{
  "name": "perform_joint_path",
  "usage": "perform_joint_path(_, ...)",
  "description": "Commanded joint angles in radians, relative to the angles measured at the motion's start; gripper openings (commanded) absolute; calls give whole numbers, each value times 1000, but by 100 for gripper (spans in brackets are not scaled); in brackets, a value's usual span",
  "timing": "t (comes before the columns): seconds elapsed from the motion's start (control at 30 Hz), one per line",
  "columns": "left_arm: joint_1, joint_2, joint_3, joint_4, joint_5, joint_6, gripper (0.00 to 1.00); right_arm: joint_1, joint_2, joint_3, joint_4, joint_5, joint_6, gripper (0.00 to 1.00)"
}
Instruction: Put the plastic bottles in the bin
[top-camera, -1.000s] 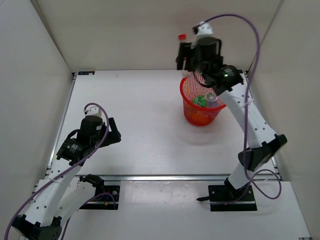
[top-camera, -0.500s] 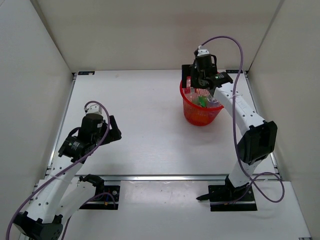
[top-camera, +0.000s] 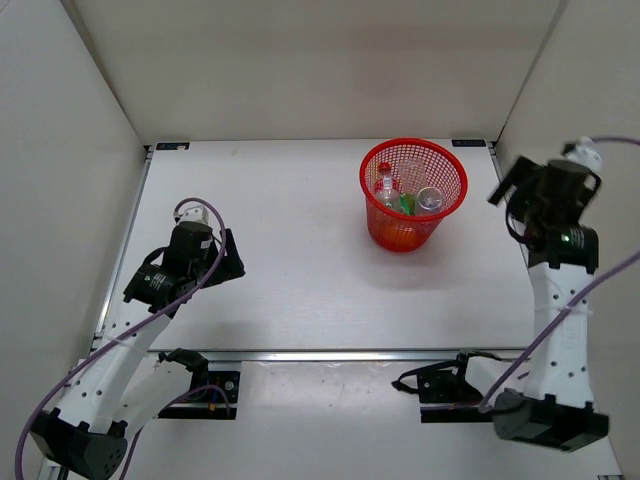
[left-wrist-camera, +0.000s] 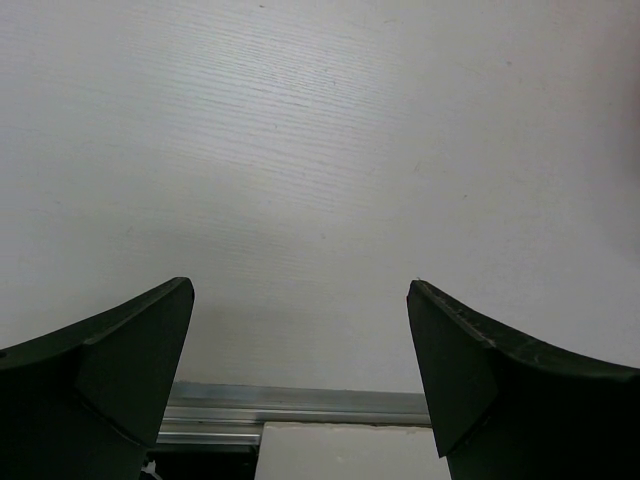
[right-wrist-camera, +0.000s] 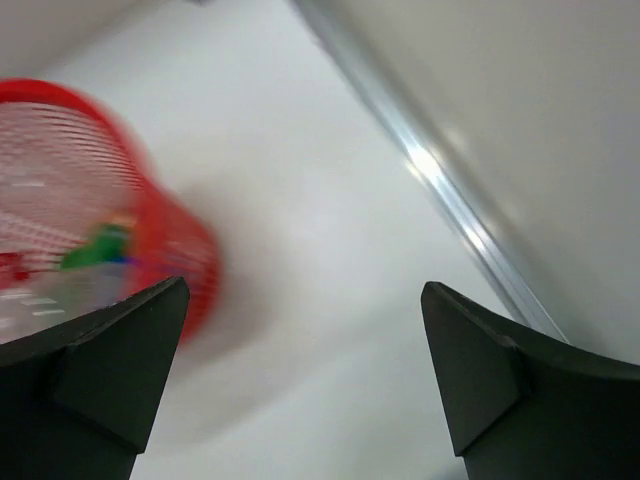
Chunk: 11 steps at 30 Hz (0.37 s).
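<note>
The red mesh bin (top-camera: 400, 236) stands on the white table at the back right. Inside it lie plastic bottles: a clear red-capped one (top-camera: 385, 187), a green one (top-camera: 404, 206) and a clear one (top-camera: 430, 198). My right gripper (top-camera: 508, 205) hangs open to the right of the bin, apart from it, with nothing between its fingers. In the right wrist view the bin (right-wrist-camera: 150, 230) is a red blur at the left, a green bottle (right-wrist-camera: 100, 245) showing through its mesh, and the right gripper (right-wrist-camera: 304, 285) is wide open. My left gripper (top-camera: 232, 262) (left-wrist-camera: 300, 285) is open over bare table at the left.
White enclosure walls close in on three sides; the right wall (top-camera: 590, 90) is close to my right arm. A metal rail (right-wrist-camera: 450, 190) runs along the table's right edge and another rail (left-wrist-camera: 300, 405) along its near edge, under my left gripper.
My right gripper, which held the red-capped bottle above the bin, opened and dropped it in, then swung back to the right of the bin. My left arm shifted only slightly.
</note>
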Motion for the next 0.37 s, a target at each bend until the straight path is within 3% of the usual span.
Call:
perform_joint_path(0.0, 10, -6, 5, -8, -53, 15, 99, -239, -38, -144, -179, -93, -16, 99)
perform_joint_path(0.1, 10, -18, -17, 7, -60, 32, 98, -344, -35, -209, -265, -74, -41, 99)
perform_joint_path(0.23, 11, -41, -29, 33, -61, 26, 99, -303, -76, -360, -244, -66, -46, 99)
perform_joint_path(0.33, 17, -51, -22, 19, -69, 36, 99, -322, -95, -378, -221, -142, -39, 99)
